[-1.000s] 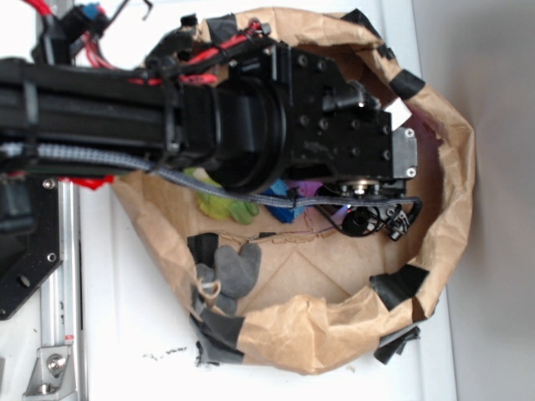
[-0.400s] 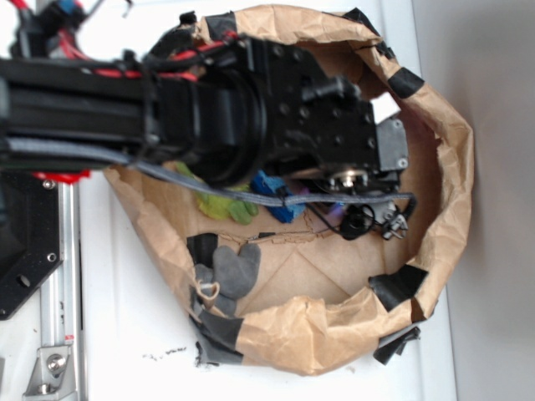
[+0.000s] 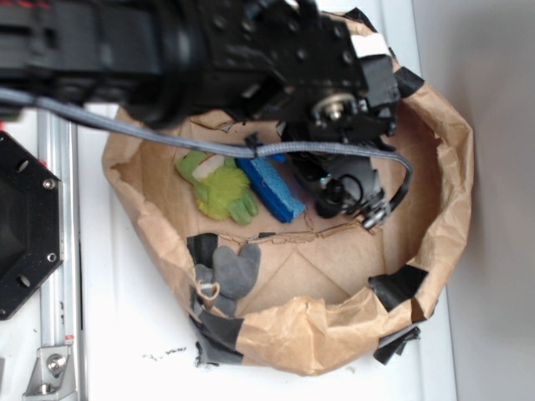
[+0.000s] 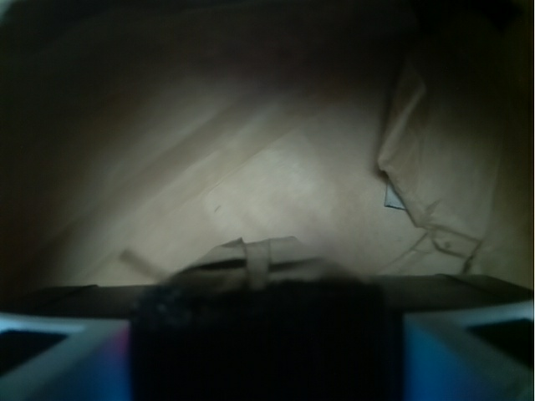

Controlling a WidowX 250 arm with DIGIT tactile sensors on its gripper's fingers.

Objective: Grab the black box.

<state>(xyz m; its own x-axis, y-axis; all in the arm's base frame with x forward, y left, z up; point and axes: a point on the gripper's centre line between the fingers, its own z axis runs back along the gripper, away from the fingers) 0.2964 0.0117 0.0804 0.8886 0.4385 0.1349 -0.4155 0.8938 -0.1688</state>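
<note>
Black box hidden; gripper (image 3: 351, 196) state unclear above crumpled brown paper bag (image 3: 443, 192).

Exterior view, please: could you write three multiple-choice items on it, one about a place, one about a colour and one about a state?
1. Where does the blue sponge lie?
A. On the white table outside the bag
B. Inside the paper bag, right beside the green toy
C. On the black plate at the left edge

2. What colour is the heart-shaped piece at the bag's lower left wall?
A. Red
B. Yellow
C. Grey

3. How is the paper bag standing?
A. Open at the top, its rim rolled down
B. Folded shut
C. Pressed flat on the table

Answers:
1 B: the sponge lies on the bag's floor, against the toy's side.
2 C: the heart is plain grey, next to black tape.
3 A: the bag's floor and contents show from above inside the crumpled rim.
</note>
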